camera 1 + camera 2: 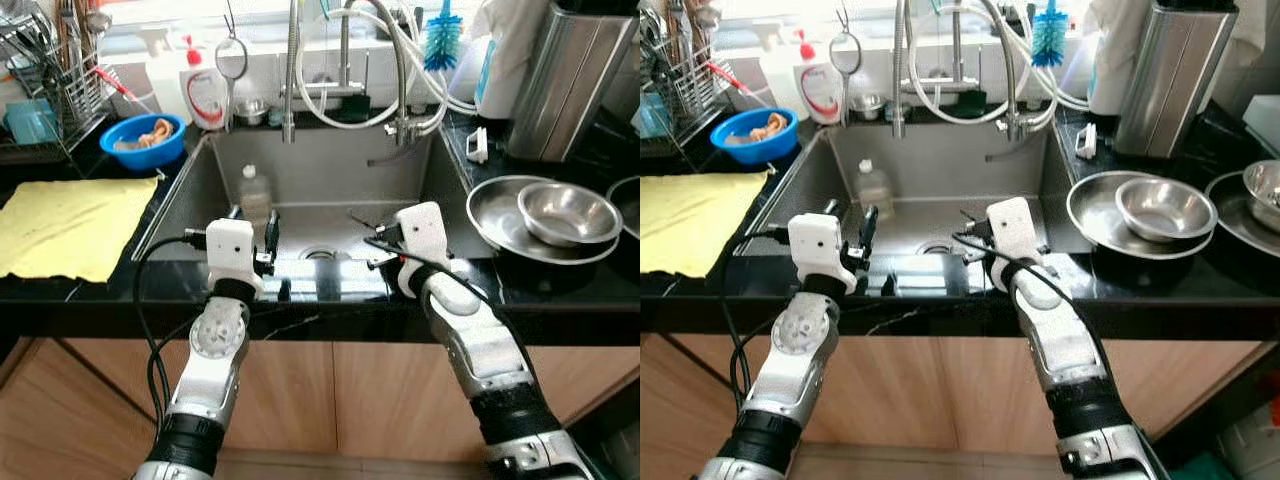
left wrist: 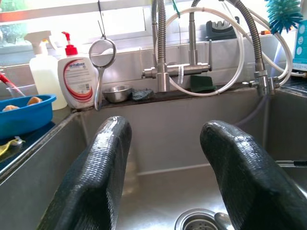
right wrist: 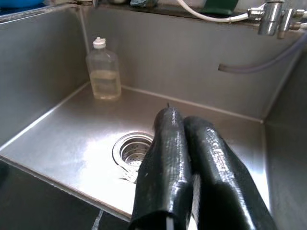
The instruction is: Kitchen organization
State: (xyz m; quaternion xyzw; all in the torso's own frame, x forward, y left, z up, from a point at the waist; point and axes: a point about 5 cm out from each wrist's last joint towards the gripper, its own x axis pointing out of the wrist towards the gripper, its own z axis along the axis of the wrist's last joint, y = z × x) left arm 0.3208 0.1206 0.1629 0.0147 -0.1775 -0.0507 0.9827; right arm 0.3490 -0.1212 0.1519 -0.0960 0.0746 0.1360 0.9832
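Both grippers hover over the front edge of the sink [image 1: 200, 190], centre of the frame. The left gripper [image 2: 165, 172] has its fingers spread apart, empty. The right gripper [image 3: 184, 158] has its fingers pressed together, holding a thin utensil. A clear bottle [image 3: 103, 69] stands upright in the sink's far left corner, beyond the drain [image 3: 132, 149].

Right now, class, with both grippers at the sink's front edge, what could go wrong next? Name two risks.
1. The clear bottle stands upright in the sink's back corner; a reach by the left gripper, fingers open, might tip it.
2. The stacked steel bowls sit close beside the right arm; swinging the shut right gripper outward could knock them.
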